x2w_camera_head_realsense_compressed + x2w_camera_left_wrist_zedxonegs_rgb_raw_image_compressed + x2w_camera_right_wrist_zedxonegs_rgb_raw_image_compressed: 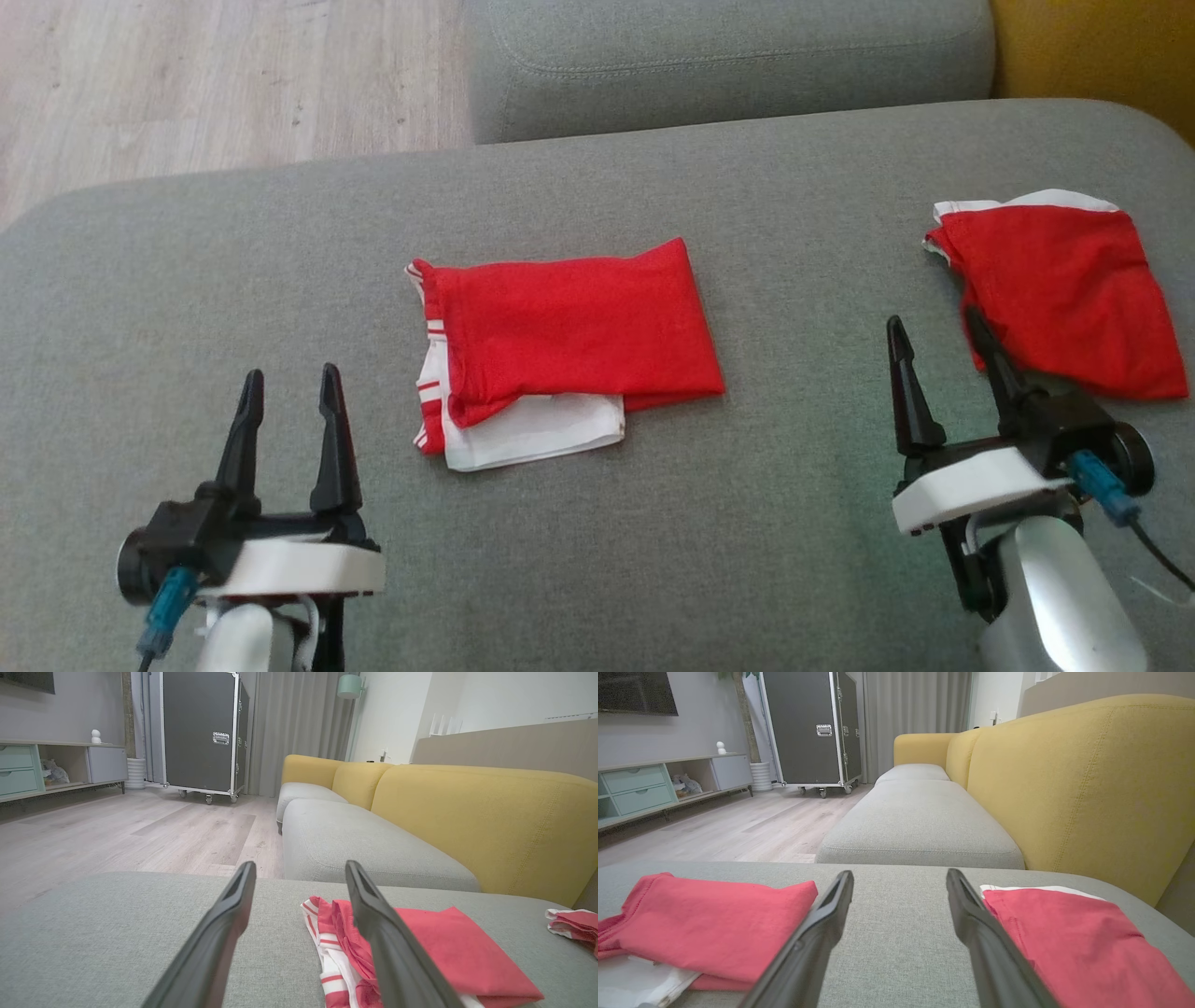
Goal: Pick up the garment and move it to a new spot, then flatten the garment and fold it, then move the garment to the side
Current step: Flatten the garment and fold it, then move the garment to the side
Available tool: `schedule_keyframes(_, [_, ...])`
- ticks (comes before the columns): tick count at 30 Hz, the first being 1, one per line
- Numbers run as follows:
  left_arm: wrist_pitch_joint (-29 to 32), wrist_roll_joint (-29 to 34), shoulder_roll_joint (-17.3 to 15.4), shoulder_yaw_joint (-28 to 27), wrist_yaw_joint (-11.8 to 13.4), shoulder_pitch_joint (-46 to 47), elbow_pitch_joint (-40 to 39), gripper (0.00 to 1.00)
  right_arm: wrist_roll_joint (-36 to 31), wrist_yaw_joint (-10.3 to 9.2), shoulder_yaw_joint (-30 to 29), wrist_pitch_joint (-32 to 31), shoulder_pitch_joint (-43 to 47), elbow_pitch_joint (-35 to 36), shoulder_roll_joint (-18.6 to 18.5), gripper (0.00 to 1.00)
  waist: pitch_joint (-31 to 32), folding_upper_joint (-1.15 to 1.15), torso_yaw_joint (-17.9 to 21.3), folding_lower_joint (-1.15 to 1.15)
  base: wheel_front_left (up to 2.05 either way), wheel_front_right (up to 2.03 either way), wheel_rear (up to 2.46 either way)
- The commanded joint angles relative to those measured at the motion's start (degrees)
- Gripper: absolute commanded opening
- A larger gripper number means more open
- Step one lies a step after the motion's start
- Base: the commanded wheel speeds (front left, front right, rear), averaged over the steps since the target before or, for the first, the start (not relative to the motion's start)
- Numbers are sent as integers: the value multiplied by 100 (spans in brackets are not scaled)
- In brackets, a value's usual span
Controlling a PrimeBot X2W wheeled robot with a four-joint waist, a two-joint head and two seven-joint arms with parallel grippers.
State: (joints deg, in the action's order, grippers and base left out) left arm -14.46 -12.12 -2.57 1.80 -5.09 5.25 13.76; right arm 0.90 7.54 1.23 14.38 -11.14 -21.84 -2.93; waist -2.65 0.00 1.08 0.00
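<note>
Currently my left pincer (290, 373) hangs released and empty over the grey sofa cushion (597, 560), just left of the folded red-and-white garment (579, 327) lying mid-cushion. It looks folded, so I judge the carry to the side is what's left. I'd work both pincers in from the two ends, pinch every layer together, white underside included, so the fold can't spill open, then lift level and low. My right pincer (934, 319) is likewise released and holds nothing, its right finger just beside the edge of a second red garment (1064, 289) at the far right; I'd take care not to snag that one.
</note>
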Motion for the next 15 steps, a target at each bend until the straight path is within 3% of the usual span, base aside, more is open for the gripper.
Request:
schedule_keyframes(1, [-54,-12,-31,-158,-3,142,-164,100,36,-5,124,62,-209,222,4,100,-11,0,-15,0,0,0,0])
schedule_keyframes(7, [-54,52,-31,-39,-25,261,-182,100,22,-5,62,62,-348,201,4,100,-162,0,-218,0,0,0,0])
schedule_keyframes(15, [-54,123,-31,190,-71,521,-178,100,86,-5,192,-104,-919,-334,4,100,-594,0,-641,0,0,0,0])
